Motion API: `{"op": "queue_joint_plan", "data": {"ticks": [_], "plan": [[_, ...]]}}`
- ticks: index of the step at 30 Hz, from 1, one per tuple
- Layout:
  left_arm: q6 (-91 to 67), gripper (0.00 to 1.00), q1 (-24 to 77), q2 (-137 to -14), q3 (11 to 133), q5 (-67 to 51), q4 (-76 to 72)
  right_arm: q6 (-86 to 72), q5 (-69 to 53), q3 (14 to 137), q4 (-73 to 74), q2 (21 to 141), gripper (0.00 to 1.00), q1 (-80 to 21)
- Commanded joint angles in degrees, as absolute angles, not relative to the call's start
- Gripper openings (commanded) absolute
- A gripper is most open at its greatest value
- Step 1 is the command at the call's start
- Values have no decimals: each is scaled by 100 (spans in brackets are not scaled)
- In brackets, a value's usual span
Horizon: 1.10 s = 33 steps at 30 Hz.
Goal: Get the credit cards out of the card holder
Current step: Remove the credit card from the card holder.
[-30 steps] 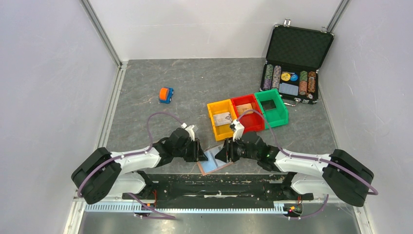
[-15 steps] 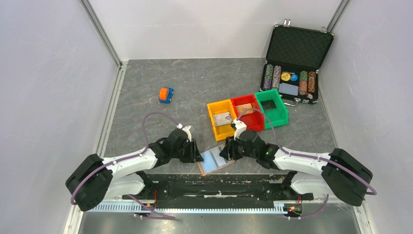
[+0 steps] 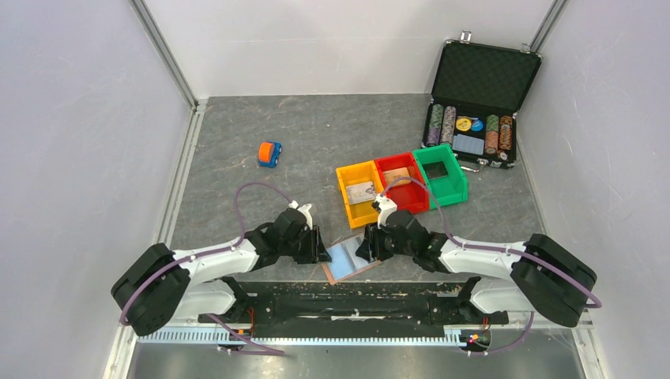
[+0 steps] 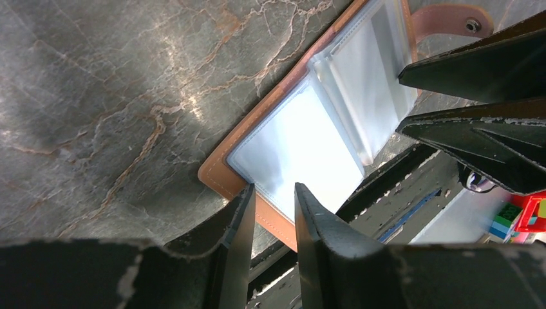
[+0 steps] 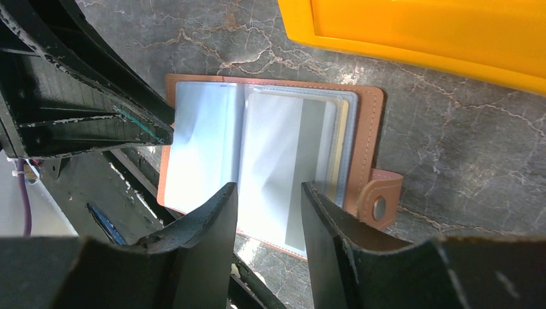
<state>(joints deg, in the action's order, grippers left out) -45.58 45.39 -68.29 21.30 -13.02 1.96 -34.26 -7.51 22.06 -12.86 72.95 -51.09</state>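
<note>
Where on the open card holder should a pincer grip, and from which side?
Probably the brown rim of the card holder beside the snap tab, from the right arm's side: it lies open and flat, and that rim is bare of pockets.

left arm (image 3: 213, 260) and right arm (image 3: 482, 257) both stretch low and inward from their bases, wrists tipped down toward each other. left gripper (image 3: 322, 246) points right, jaws parted, nothing between them. right gripper (image 3: 362, 246) points left, jaws parted too, gripping nothing. fingertips near, not touching.
</note>
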Motion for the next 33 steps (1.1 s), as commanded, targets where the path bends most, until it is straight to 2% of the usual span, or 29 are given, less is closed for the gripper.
{"op": "queue_joint_plan", "data": {"ticks": [1, 14, 33], "plan": [[-4377, 36, 4561, -7076, 2106, -1143, 141, -3411, -741, 2319, -1425, 7322, 44, -5089], [-4298, 36, 4560, -7174, 2166, -1150, 97, -3207, -202, 2435, -979, 7020, 44, -5047], [-4298, 36, 4562, -7145, 2127, -1151, 72, -3523, -1027, 2224, -1639, 7280, 44, -5041]]}}
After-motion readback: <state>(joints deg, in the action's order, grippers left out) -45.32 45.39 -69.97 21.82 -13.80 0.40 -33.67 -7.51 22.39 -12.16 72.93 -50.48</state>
